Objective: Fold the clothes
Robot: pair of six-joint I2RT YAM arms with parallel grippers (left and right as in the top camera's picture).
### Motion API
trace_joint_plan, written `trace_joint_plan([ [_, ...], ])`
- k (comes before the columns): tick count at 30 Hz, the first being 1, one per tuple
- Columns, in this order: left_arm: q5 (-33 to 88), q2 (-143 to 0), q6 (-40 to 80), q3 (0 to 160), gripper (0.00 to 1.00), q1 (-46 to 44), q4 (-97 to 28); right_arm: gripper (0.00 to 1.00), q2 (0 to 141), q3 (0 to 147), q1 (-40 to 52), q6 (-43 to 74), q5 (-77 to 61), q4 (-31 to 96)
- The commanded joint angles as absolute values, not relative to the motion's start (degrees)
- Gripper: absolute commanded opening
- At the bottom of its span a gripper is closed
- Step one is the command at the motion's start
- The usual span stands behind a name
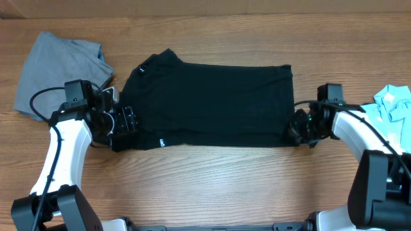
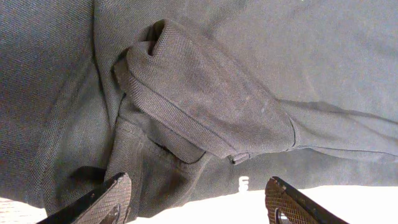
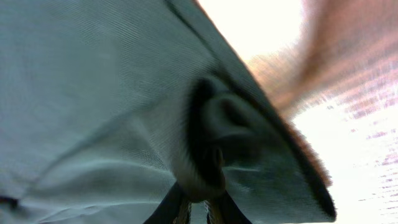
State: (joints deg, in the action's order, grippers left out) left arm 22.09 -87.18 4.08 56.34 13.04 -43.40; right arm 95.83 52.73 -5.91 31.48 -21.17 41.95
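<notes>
A black short-sleeved shirt (image 1: 212, 106) lies flat as a wide rectangle across the middle of the wooden table (image 1: 212, 186). My left gripper (image 1: 125, 120) sits at its lower left corner, by the folded sleeve (image 2: 205, 99). In the left wrist view that gripper (image 2: 199, 200) stands open, its fingers (image 2: 112, 198) wide apart over the shirt's hem with tiny white lettering (image 2: 244, 183). My right gripper (image 1: 297, 128) is at the shirt's lower right corner. In the right wrist view the gripper (image 3: 198, 210) is shut on a bunched pinch of the black shirt (image 3: 214, 134).
A grey garment (image 1: 58, 70) lies crumpled at the far left, just behind the left arm. A light-blue garment (image 1: 393, 106) rests at the right edge, beside the right arm. Bare wood runs along the table's near side.
</notes>
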Motion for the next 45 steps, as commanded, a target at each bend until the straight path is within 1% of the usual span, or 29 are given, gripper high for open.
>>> trace_joint_plan([
  [1, 23.0, -87.4, 3.9, 55.8, 0.72, 12.7, -42.8, 0.11, 93.2, 56.4, -6.1, 31.6, -21.7, 41.1],
  [9, 23.0, -87.4, 3.9, 55.8, 0.73, 12.7, -42.6, 0.11, 93.4, 56.2, -6.1, 36.8, -21.7, 32.9],
  [13, 23.0, -87.4, 3.9, 55.8, 0.73, 12.7, -42.6, 0.15, 93.4, 56.2, -6.1, 38.0, -19.2, 31.0],
  [16, 23.0, -87.4, 3.8, 55.8, 0.73, 12.7, -42.8, 0.22, 93.4, 56.2, -6.1, 37.6, -15.0, 28.6],
  [17, 23.0, -87.4, 3.8, 55.8, 0.73, 12.7, -42.8, 0.3, 93.4, 56.2, -6.1, 37.0, -13.6, 27.9],
  [18, 23.1, -87.4, 3.8, 55.8, 0.73, 12.7, -42.9, 0.33, 93.4, 56.2, -6.1, 35.8, -12.5, 27.6],
  [19, 23.6, -87.4, 3.8, 55.8, 0.73, 12.7, -43.2, 0.34, 93.4, 56.2, -6.2, 34.0, -12.1, 27.4],
  [22, 24.9, -87.4, 3.6, 55.8, 0.72, 12.5, -44.2, 0.35, 93.4, 56.2, -6.2, 28.8, -15.4, 29.1],
  [24, 25.5, -87.4, 1.8, 55.8, 0.71, 11.4, -44.9, 0.37, 93.4, 56.2, -6.2, 25.6, -19.2, 32.3],
  [28, 22.4, -88.0, 0.8, 55.5, 0.72, 8.8, -44.4, 0.39, 93.4, 56.2, -6.2, 25.0, -21.1, 38.0],
  [32, 21.3, -90.5, 0.8, 55.5, 0.72, 6.6, -41.9, 0.38, 93.4, 56.2, -6.2, 25.0, -21.5, 41.0],
  [35, 21.4, -94.0, 1.5, 55.5, 0.69, 4.6, -39.9, 0.37, 93.4, 56.2, -6.2, 25.0, -21.8, 41.8],
  [38, 21.4, -97.9, 2.1, 55.5, 0.58, 3.1, -37.4, 0.38, 93.4, 56.2, -6.2, 25.0, -22.4, 42.2],
  [40, 22.0, -100.0, 4.0, 55.5, 0.54, 2.9, -35.2, 0.38, 93.4, 56.2, -6.2, 25.0, -22.4, 42.5],
  [43, 23.4, -101.2, 4.6, 55.5, 0.4, 2.9, -32.6, 0.38, 93.4, 56.2, -6.2, 25.0, -22.4, 43.0],
  [45, 24.4, -101.1, 4.9, 55.6, 0.36, 2.9, -31.4, 0.38, 93.4, 56.2, -6.2, 25.0, -22.4, 43.0],
])
